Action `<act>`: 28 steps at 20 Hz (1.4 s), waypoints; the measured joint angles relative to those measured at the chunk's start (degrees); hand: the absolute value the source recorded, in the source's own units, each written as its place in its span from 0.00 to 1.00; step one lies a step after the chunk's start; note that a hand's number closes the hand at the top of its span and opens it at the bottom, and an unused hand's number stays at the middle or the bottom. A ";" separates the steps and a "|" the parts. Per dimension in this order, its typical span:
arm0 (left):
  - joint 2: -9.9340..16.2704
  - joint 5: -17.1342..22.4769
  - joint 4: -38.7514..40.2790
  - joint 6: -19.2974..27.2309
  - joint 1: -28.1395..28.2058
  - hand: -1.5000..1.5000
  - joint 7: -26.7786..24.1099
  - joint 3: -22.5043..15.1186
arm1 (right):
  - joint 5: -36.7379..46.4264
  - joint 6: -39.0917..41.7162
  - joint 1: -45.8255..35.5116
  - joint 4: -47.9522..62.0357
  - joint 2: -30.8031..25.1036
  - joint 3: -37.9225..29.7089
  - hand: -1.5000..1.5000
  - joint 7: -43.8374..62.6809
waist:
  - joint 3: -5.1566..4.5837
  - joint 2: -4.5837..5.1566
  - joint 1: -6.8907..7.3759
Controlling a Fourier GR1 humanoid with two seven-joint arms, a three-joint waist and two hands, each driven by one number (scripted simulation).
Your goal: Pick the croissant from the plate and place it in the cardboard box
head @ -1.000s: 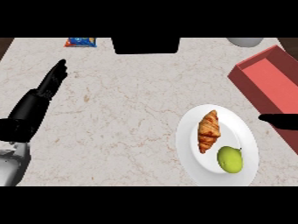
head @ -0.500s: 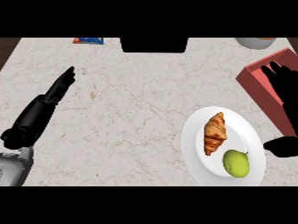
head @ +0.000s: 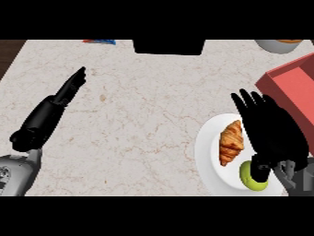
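The right hand (head: 271, 131) hangs open and empty over the right side of a white plate (head: 210, 159) on the marbled desk (head: 146, 120), fingers straight, hiding that edge of the plate and part of a green fruit (head: 249, 177) at its near end. The croissant (head: 231, 142) lies on the plate just left of the hand, and whether the two touch cannot be made out; the red cardboard box (head: 302, 87) sits beyond, cut off at the right edge. The left hand (head: 54, 108) rests open on the left of the desk, well apart, holding nothing.
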 measured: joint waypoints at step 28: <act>-0.88 -0.98 2.30 -1.03 0.04 0.50 -1.39 2.57 | 8.31 6.81 -9.32 32.06 27.53 4.71 0.00 6.85 | 0.30 -0.36 -2.19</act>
